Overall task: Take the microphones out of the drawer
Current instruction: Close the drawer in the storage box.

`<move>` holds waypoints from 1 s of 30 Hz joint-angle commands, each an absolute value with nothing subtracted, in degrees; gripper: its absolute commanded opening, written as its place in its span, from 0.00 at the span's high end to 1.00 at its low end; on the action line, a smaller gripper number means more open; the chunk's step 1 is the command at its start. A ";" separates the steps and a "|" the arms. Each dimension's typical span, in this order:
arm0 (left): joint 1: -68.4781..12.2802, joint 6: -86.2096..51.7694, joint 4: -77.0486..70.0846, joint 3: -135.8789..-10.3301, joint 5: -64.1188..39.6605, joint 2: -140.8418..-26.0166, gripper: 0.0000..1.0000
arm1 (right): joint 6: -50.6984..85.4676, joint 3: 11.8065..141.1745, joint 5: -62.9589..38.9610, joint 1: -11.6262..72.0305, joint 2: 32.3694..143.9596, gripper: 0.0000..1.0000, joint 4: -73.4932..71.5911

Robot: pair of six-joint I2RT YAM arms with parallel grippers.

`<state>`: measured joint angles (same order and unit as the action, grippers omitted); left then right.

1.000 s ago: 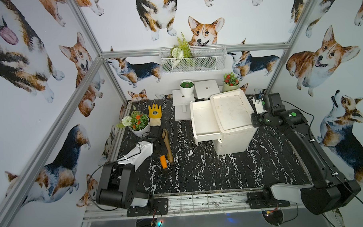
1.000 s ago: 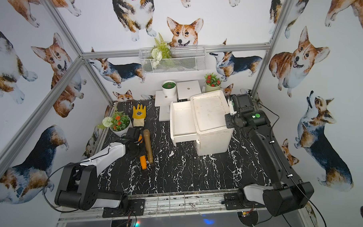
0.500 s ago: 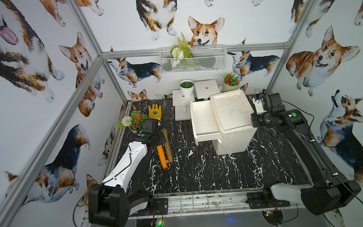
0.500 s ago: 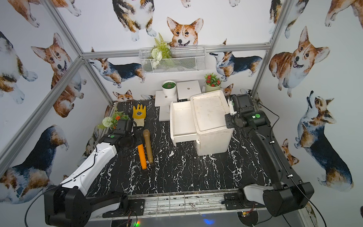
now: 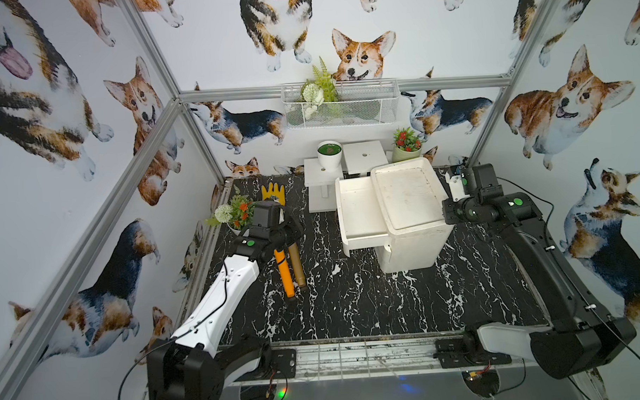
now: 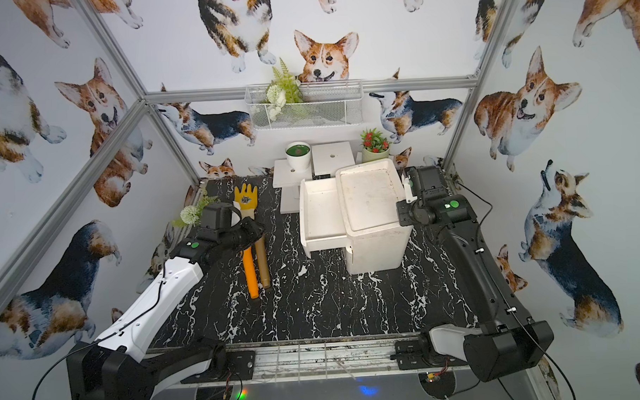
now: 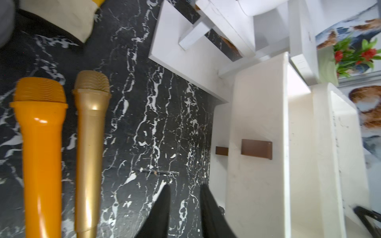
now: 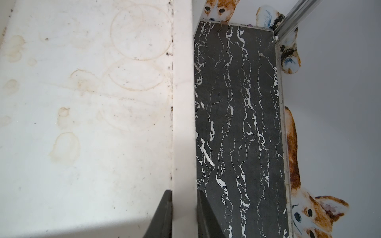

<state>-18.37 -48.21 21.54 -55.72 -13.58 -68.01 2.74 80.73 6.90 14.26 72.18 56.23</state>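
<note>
Two microphones lie side by side on the black marble table left of the cabinet: an orange one (image 5: 284, 271) (image 7: 41, 154) and a gold one (image 5: 298, 264) (image 7: 89, 144). The white drawer (image 5: 359, 210) is pulled out of the white cabinet (image 5: 410, 197), and its inside shows bare. My left gripper (image 5: 293, 228) (image 7: 185, 185) hovers over the microphone heads. Its jaws stand apart with only floor between them. My right gripper (image 5: 446, 211) (image 8: 184, 191) is shut on the cabinet's top rim (image 8: 183, 103) at its right side.
A yellow glove (image 5: 273, 192) and a flower pot (image 5: 235, 215) sit behind the left gripper. White stands (image 5: 323, 178) with a green-filled pot (image 5: 329, 154) and a red-flowered pot (image 5: 406, 148) line the back wall. A wire basket (image 5: 341, 105) hangs above.
The left arm has unfolded and lifted its gripper off the microphones, a little toward the back. Both microphones stay on the table. The right arm has not moved.
</note>
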 commanded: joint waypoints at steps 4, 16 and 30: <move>-24.23 -53.49 10.44 -54.46 -16.89 -71.09 1.00 | 1.85 79.76 1.58 14.66 73.42 0.80 60.84; -31.84 -57.73 2.21 -55.12 -17.87 -78.63 1.00 | 1.76 79.65 1.43 14.68 73.46 0.80 60.82; -35.72 -57.57 0.72 -60.58 -15.47 -83.63 1.00 | 1.85 79.74 1.39 14.75 73.81 0.80 60.82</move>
<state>-34.59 -57.63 4.89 -58.65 -14.31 -81.43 2.74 80.77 6.92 14.26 72.36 56.18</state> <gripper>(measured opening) 0.051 0.216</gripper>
